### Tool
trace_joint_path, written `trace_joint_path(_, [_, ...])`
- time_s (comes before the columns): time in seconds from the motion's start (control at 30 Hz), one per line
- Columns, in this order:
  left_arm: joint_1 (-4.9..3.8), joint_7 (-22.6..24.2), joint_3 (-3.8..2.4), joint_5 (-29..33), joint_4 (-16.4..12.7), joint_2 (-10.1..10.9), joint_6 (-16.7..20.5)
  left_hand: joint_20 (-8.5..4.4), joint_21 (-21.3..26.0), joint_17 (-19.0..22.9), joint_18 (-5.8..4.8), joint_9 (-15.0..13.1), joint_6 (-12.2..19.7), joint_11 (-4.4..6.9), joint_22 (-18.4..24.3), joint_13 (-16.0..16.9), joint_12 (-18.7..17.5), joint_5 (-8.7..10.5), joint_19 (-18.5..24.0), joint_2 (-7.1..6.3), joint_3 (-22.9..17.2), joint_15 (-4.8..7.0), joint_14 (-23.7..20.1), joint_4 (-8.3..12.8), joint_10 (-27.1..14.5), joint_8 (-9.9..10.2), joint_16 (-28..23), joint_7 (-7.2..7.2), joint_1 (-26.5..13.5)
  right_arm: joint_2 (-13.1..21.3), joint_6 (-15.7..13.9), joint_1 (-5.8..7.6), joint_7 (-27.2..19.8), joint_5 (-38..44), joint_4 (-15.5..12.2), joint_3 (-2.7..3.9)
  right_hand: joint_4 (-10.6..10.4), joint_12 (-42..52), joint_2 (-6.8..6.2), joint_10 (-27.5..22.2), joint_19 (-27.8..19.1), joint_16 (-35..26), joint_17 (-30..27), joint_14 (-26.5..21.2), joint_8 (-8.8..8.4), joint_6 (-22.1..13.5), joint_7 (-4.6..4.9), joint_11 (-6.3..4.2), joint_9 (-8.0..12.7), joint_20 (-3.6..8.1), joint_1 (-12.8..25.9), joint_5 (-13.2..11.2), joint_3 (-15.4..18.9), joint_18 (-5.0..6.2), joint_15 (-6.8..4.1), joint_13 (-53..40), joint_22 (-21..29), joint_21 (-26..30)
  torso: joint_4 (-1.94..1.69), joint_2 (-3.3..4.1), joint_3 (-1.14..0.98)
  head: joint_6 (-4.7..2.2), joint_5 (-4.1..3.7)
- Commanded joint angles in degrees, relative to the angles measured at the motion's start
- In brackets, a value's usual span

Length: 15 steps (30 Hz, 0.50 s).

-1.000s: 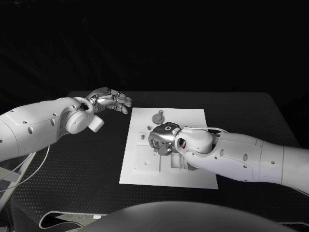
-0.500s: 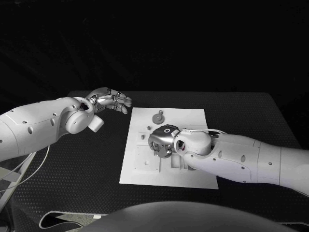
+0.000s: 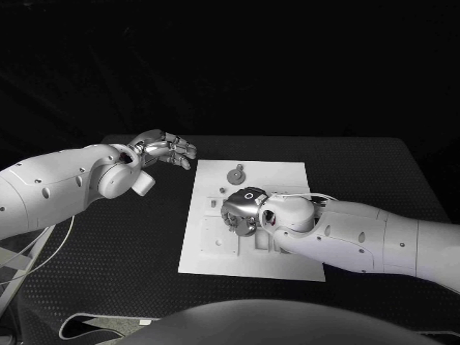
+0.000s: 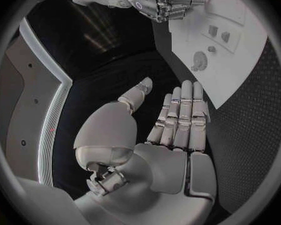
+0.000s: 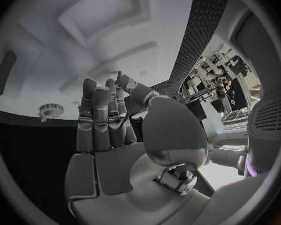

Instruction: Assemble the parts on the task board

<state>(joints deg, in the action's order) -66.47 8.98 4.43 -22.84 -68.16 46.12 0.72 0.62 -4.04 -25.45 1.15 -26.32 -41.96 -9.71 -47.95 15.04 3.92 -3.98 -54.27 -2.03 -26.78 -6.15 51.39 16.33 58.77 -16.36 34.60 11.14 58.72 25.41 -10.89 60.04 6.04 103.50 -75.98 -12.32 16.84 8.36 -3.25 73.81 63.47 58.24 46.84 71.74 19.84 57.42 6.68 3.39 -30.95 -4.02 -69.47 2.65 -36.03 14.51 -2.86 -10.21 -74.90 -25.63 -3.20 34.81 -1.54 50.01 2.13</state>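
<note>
Task board (image 3: 282, 251) lies in the middle of the black table (image 3: 375, 165), right hand over it, left hand off to the side.

Right hand (image 3: 243, 210) hovers low over the board's middle, fingers side by side and slightly bent, holding a small part. Left hand (image 3: 164, 149) hangs above the table just beyond the board's far left corner, fingers extended, holding nothing. A round grey part (image 3: 235, 174) sits near the board's far edge, apart from both hands. Beyond the textured table the surroundings are dark.
</note>
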Motion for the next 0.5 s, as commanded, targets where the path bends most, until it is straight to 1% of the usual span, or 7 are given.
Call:
trace_joint_path(0.03, [-0.11, 0.4, -0.05, -0.1, -0.1, -0.1, -0.7, -0.15, 0.0, -0.1, 1.06, 0.1, 0.3, -0.12, 0.1, -0.1, 0.2, 0.3, -0.3, 0.1, 0.2, 0.02, 0.2, 0.1, -0.4, -0.3, -0.2, 1.85, -0.4, -0.1, 1.0, -0.19, -0.6, 0.3, 0.3, -0.14, 0.1, -0.4, 0.53, 0.4, 0.2, 0.3, 0.1, 0.0, 0.17, 0.4, 0.03, -0.16, 0.1, 0.06, 0.2, 0.2, 0.3, 0.49, -0.29, 0.0, -1.4, -0.4, -0.01, 0.01, 0.03, -0.01, 0.01])
trace_joint_path(0.23, [-0.11, 0.4, -0.05, -0.1, -0.1, -0.1, -0.8, -0.15, 0.0, -0.1, 1.05, 0.1, 0.3, -0.12, 0.1, -0.1, 0.2, 0.3, -0.3, 0.1, 0.2, 0.02, 0.2, 0.1, -0.4, -0.3, -0.2, 1.85, -0.4, -0.3, 1.4, -0.33, -0.9, 0.2, 0.7, -0.24, 0.1, -0.4, 0.52, 0.4, 0.2, 0.3, 0.1, 0.0, 0.16, 0.4, 0.03, -0.16, 0.0, 0.06, 0.2, 0.2, 0.4, 0.49, -0.29, 0.0, -1.4, -0.4, -0.07, 0.01, 0.04, -0.01, 0.2])
trace_joint_path(0.37, [-0.11, 0.4, -0.05, -0.1, -0.1, 0.0, -0.8, -0.15, 0.0, -0.1, 1.05, 0.1, 0.3, -0.12, 0.1, -0.1, 0.2, 0.3, -0.3, 0.09, 0.2, 0.02, 0.2, 0.1, -0.4, -0.3, -0.2, 1.86, -0.4, -0.5, 1.5, -0.57, -1.0, 0.1, 0.9, -0.47, 0.1, -0.4, 0.53, 0.4, 0.2, 0.3, 0.1, 0.0, 0.15, 0.4, 0.03, -0.16, 0.0, 0.06, 0.2, 0.2, 0.4, 0.49, -0.29, 0.0, -1.4, -0.4, -0.15, 0.03, 0.05, -0.01, 0.18])
trace_joint_path(0.5, [-0.11, 0.4, -0.05, -0.1, -0.1, 0.0, -0.8, -0.15, 0.0, -0.1, 1.05, 0.1, 0.3, -0.13, 0.1, -0.1, 0.2, 0.3, -0.3, 0.09, 0.2, 0.02, 0.2, 0.1, -0.4, -0.3, -0.3, 1.86, -0.4, -0.6, 1.9, -0.69, -1.2, 0.0, 1.0, -0.64, 0.1, -0.4, 0.53, 0.4, 0.2, 0.3, 0.1, 0.0, 0.14, 0.4, 0.04, -0.16, 0.0, 0.06, 0.2, 0.2, 0.3, 0.49, -0.28, -0.1, -1.4, -0.4, -0.11, 0.0, 0.06, -0.01, 0.31])
